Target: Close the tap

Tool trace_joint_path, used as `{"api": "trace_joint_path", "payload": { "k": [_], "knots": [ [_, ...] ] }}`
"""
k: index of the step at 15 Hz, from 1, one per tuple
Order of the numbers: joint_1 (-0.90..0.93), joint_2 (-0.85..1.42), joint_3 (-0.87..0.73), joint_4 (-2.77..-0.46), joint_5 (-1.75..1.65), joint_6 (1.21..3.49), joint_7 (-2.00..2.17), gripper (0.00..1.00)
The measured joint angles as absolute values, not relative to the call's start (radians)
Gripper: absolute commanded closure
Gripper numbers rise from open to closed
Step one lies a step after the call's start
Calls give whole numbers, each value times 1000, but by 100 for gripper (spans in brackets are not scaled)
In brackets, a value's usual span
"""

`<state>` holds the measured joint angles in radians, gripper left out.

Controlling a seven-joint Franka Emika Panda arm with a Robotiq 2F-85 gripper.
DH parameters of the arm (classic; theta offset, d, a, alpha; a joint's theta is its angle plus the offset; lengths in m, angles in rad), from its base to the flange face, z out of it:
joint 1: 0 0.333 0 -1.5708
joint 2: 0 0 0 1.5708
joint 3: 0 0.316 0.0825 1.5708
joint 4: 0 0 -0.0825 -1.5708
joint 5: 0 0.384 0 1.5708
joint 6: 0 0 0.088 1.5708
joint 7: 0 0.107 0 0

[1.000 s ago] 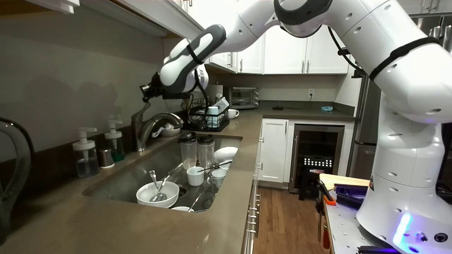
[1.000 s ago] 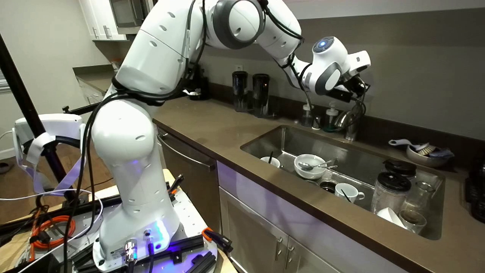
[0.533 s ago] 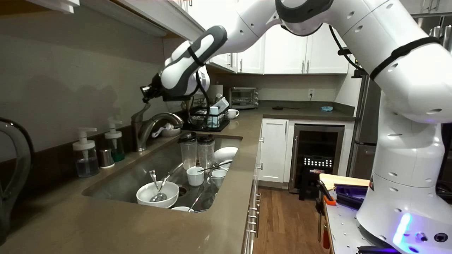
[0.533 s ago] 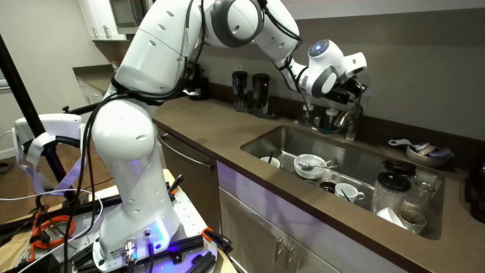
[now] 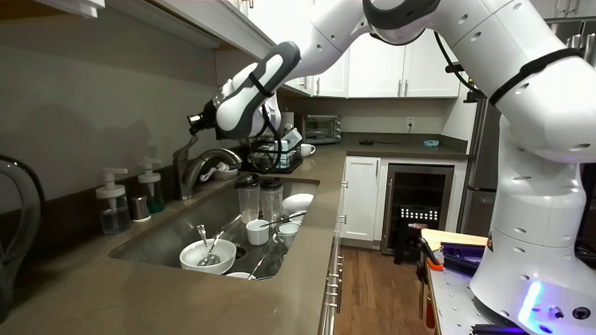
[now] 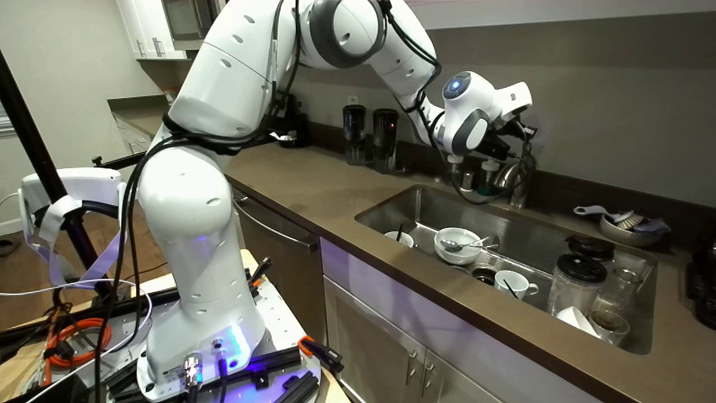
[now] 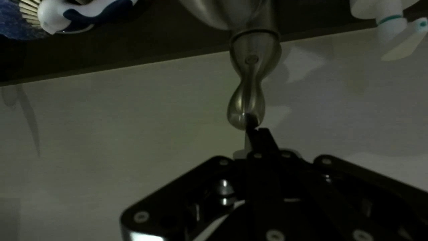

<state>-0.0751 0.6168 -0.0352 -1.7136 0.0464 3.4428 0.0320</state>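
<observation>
The chrome tap stands on the counter behind the sink; its arched spout (image 5: pixel 209 158) and upright lever handle (image 5: pixel 185 148) show in an exterior view. Another exterior view shows the tap (image 6: pixel 521 182) partly behind my hand and a cable. In the wrist view the lever (image 7: pixel 246 97) hangs down from the top, rounded end toward me. My gripper (image 7: pixel 258 131) has its fingers together, the tips right at the lever's rounded end and seemingly touching it. In both exterior views the gripper (image 5: pixel 194 125) (image 6: pixel 526 134) is just above the lever's top, nothing visible between its fingers.
The sink (image 6: pixel 425 196) holds a white bowl (image 5: pixel 208 256), cups and lidded containers (image 5: pixel 259 200). Soap bottles (image 5: pixel 111 202) stand beside the tap. A brush bowl (image 6: pixel 632 229) sits on its other side. The wall is close behind; an upper cabinet (image 5: pixel 186 23) hangs over the counter.
My wrist and forearm have dipped lower and tilted, drawing slightly back from the wall. The fingertips stay near the lever's top. The lever shows no visible movement. The arm's cable hangs lower.
</observation>
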Motion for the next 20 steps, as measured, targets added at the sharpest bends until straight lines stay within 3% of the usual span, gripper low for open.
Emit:
{"api": "trace_joint_path", "payload": {
  "k": [20],
  "knots": [
    [-22,386,-83,-1943,116,3452,33,97]
  ]
}}
